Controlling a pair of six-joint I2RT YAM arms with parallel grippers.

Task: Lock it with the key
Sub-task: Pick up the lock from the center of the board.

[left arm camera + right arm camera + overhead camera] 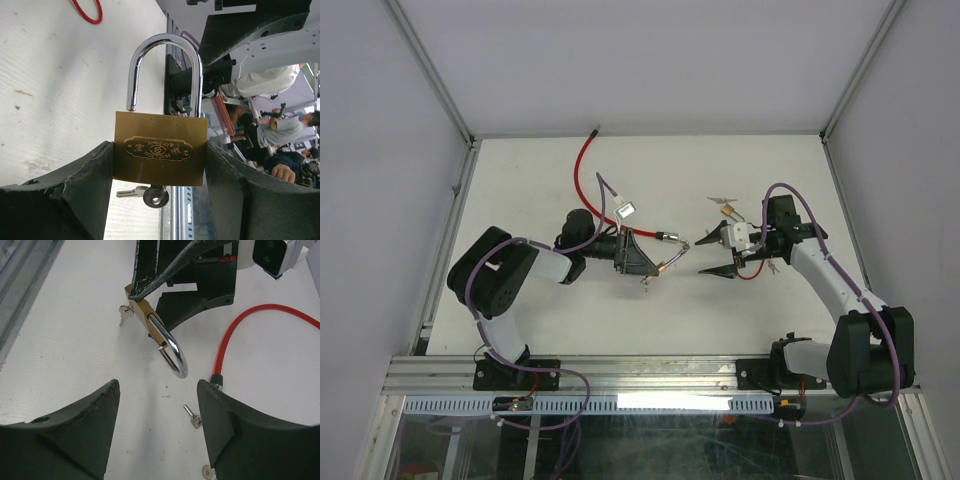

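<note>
1. The left gripper (160, 165) is clamped on a brass padlock (160, 155). Its two dark fingers (85, 185) press against the left and right sides of the body.
2. The padlock is held clear of the white table (75, 340), roughly at the middle of the work area. Its engraved face is turned toward the left wrist camera.
3. The steel shackle (165, 45) points away from the left gripper, toward the right arm. Its long leg is in the body. The short leg ends just above the top of the body, so the lock looks unlatched, though the gap is narrow in this view.
4. A key (155, 196) hangs at the underside of the body and seems to sit in the keyway, but the slot itself is hidden. A second key (125, 192) sticks out sideways beside it.
5. The right gripper (157, 390) has its jaws spread, with nothing between them. It faces the shackle's bow from a short way off and does not touch it.
6. A red cable (235, 330) lies curved on the table to the right of the padlock in the right wrist view. Its metal end is next to the right-hand finger.
7. A loose key (192, 417) lies flat on the table just below that cable end, near the right gripper.
</note>
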